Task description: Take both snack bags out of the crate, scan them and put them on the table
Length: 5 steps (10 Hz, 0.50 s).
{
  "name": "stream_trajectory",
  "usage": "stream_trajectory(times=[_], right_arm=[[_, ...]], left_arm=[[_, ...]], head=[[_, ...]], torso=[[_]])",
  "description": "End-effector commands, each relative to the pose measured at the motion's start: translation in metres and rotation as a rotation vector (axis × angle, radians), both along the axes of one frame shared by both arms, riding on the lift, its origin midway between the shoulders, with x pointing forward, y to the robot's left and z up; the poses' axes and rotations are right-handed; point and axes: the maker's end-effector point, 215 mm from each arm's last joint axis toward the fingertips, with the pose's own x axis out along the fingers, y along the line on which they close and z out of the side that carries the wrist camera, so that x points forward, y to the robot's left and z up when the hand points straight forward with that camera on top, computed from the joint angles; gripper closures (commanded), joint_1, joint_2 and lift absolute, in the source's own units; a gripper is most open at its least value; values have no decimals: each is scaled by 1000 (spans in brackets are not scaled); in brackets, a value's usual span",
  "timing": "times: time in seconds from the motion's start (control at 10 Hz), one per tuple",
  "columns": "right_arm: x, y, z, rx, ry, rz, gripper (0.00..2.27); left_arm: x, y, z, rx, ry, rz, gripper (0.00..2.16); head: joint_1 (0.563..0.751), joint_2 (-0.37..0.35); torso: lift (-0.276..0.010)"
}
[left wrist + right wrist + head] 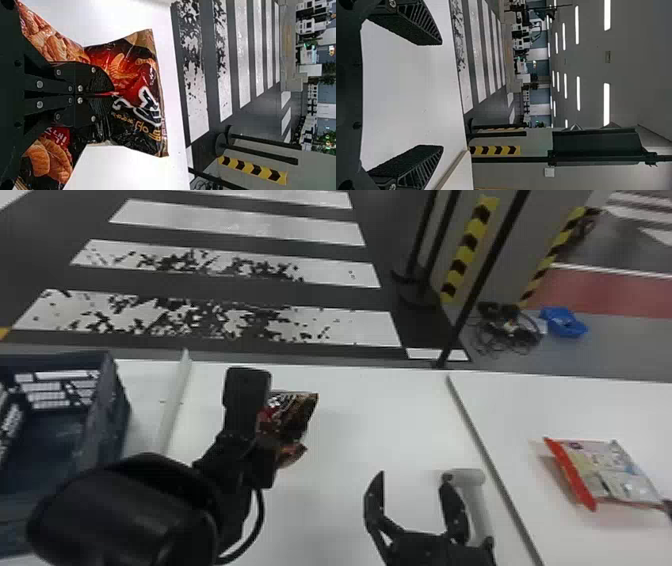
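Over the middle-left of the table, my left gripper (262,425) holds a dark red and black snack bag (295,415). In the left wrist view the fingers of the left gripper (113,95) are closed on the middle of the snack bag (134,71), which bulges out on both sides. My right gripper (412,500) stands open near the front, beside the white scanner (477,505). In the right wrist view the right gripper (442,95) has its fingers wide apart with nothing between them. Another snack bag (610,475), red-edged and pale, lies at the right. The dark blue crate (107,410) is at the left.
A white raised strip (175,405) stands between crate and left gripper. A grey seam (480,445) crosses the white table (380,415) between the scanner and the pale bag. Black poles rise beyond the table's far edge.
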Motion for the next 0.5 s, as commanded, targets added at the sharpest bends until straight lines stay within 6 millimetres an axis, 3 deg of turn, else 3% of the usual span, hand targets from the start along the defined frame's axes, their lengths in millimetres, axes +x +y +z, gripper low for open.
stream_trajectory(times=[0.0,0.2,0.4], right_arm=[[0,-4,-1,-1,1,-6,49],[2,-5,0,-3,0,-7,49],[3,-5,-2,-2,3,-7,49]], left_arm=[[-16,-25,-22,-16,31,-28,2142],[-38,-36,-44,-9,81,-30,2142],[-46,-40,-57,-7,87,-13,2145]], head=[[695,-217],[695,-266],[695,-283]], torso=[[-92],[-92],[-92]])
